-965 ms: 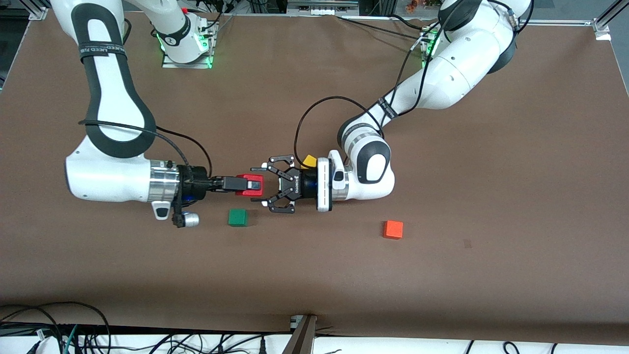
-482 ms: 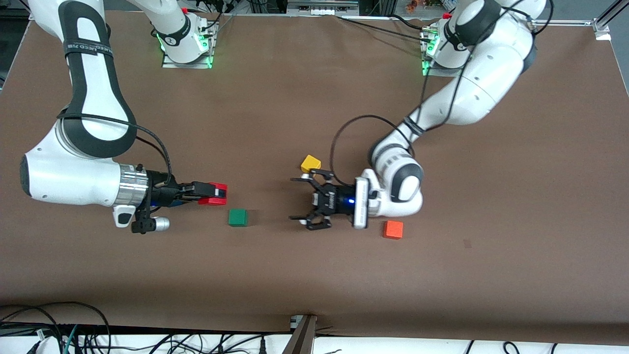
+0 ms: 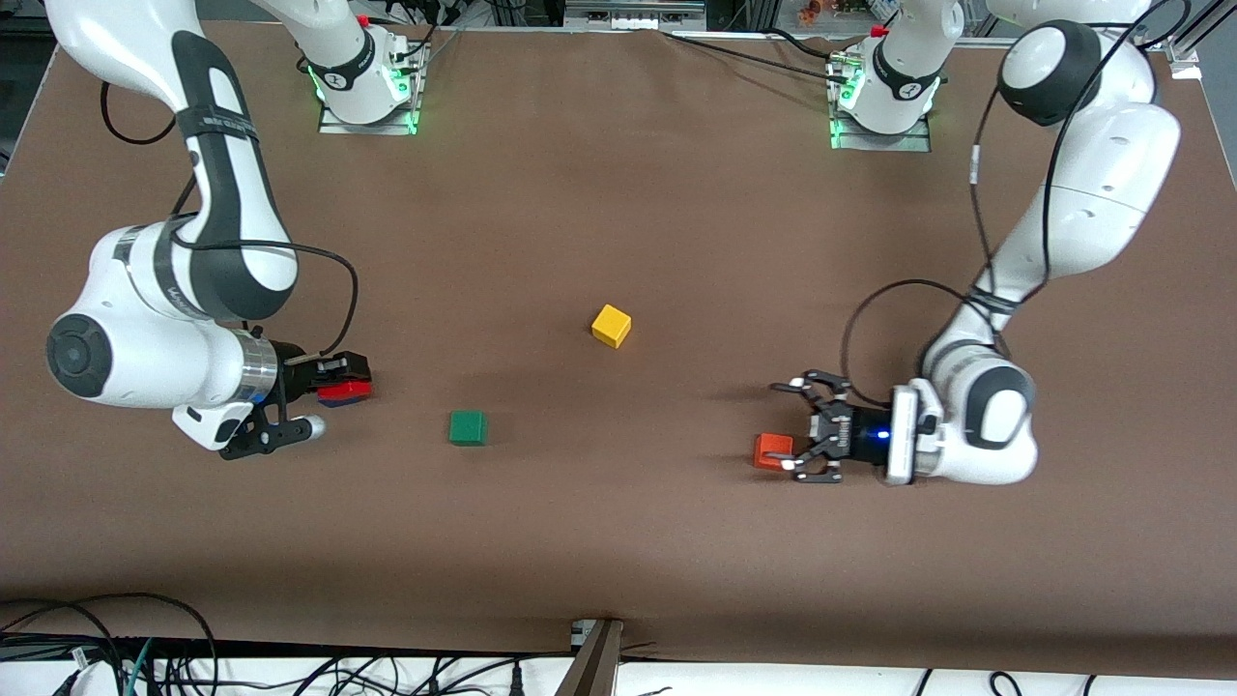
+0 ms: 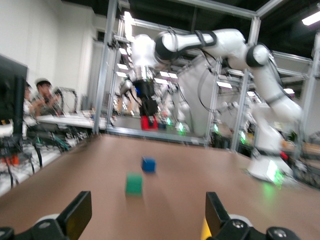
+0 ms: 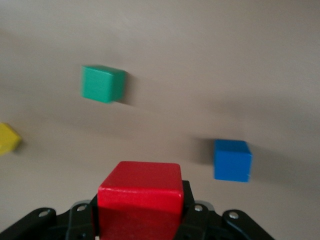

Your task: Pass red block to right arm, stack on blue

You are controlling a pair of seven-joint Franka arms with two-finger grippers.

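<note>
Right gripper (image 3: pixel 350 385), shut on the red block (image 3: pixel 344 391), has swung away from the table's middle in the last second and now hangs over the blue block (image 5: pixel 232 160), which barely peeks out beneath it in the front view. A second ago it met the left gripper (image 3: pixel 804 428) mid-table around the block; since then the two have pulled well apart. The left gripper now hovers, fingers spread and empty, just beside the orange block (image 3: pixel 772 449) at its own end of the table.

That reads as the handover done, with only the stacking left. From the right wrist camera, the blue block lies slightly off to one side of the held red block, so a small sideways correction seems needed before lowering.

Count: five blocks, one each of red, blue, green (image 3: pixel 468 426), yellow (image 3: pixel 611 325) and orange; two arms, two grippers. The green block sits near the right gripper, toward the middle; the yellow farther off
</note>
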